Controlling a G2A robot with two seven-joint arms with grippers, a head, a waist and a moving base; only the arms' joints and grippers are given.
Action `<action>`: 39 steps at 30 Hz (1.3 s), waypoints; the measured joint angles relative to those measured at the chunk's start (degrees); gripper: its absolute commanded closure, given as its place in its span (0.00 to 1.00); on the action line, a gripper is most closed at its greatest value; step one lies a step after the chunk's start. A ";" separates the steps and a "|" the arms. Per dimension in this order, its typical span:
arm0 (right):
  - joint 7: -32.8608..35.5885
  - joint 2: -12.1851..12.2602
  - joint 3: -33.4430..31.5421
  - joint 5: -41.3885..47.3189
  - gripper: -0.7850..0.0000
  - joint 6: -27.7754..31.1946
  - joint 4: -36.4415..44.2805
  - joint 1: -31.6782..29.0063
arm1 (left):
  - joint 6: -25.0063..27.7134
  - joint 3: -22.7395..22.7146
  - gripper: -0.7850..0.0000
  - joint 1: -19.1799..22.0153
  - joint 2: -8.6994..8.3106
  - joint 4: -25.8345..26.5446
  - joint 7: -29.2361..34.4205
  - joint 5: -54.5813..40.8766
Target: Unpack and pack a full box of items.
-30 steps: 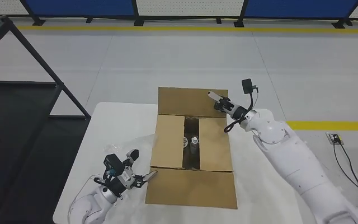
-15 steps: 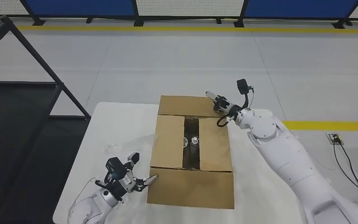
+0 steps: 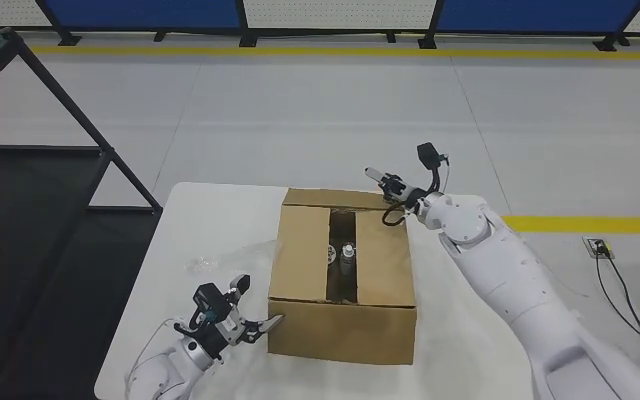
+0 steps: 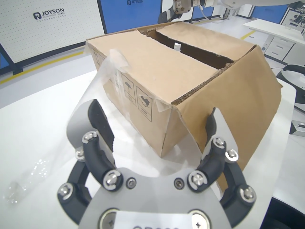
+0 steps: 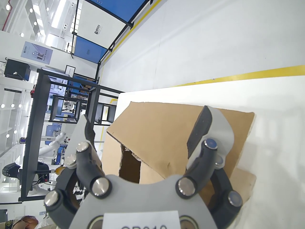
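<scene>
While two top flaps lie across the cardboard box (image 3: 343,270) mid-worktop (image 3: 190,215), with bottles (image 3: 347,250) showing through the gap, I judge unpacking barely begun. Left jaws gape empty at its near-left corner. Right jaws hover open and empty over its far edge.

You have one way into the box (image 3: 345,290): the narrow dark gap (image 3: 340,262) between its two long top flaps, and a white bottle cap (image 3: 347,249) stands in that gap. The flaps on either side lie nearly flat and cover the rest. Your left gripper (image 4: 155,108), jaws spread wide, sits low just beside the box's near left corner, with the cardboard wall straight ahead. Bare tabletop (image 3: 200,215) lies left of the box, apart from a scrap of clear plastic (image 3: 200,264). Your right gripper (image 5: 144,114), jaws spread, hangs above the box's far end flap.
</scene>
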State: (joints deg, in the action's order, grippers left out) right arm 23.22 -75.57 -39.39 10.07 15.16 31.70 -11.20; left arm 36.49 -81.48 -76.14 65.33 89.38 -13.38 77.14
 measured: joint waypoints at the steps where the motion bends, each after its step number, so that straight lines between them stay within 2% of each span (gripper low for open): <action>1: 0.10 -0.22 -0.04 -0.19 0.00 -0.07 -0.48 0.15 | -0.22 0.05 0.00 0.01 -0.02 -0.16 -0.15 0.18; 14: 0.15 -1.78 -1.84 -0.49 0.00 1.42 -4.42 0.80 | -1.12 0.52 0.00 -0.19 -0.18 -0.80 -1.41 0.69; 19: -1.47 -1.60 -3.68 -0.07 0.00 5.67 -4.45 0.17 | -1.50 0.14 0.00 -0.96 -0.23 -0.13 -3.13 -0.53; 24: 0.49 -0.45 -6.04 0.22 0.00 11.58 -1.77 -1.53 | -1.30 -0.34 0.00 -1.70 -0.30 0.76 -4.65 -1.97; 27: 3.51 0.62 -7.48 -0.16 0.00 14.69 1.92 -3.39 | -0.94 -1.04 0.00 -2.28 -0.34 1.48 -6.20 -3.87; 31: 12.10 2.64 -9.89 0.05 0.00 16.94 9.15 -6.95 | -1.29 -2.82 0.00 -3.14 -0.31 2.66 -8.58 -8.77; 39: 25.07 6.01 -14.16 -0.52 0.00 11.10 24.21 -14.61 | -6.40 -5.82 0.00 -3.86 0.08 3.47 -11.67 -17.41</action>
State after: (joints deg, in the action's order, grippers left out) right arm 48.29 -69.56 -53.54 9.54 26.26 55.92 -25.81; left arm 30.09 -87.29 -80.00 65.42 92.85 -25.04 59.73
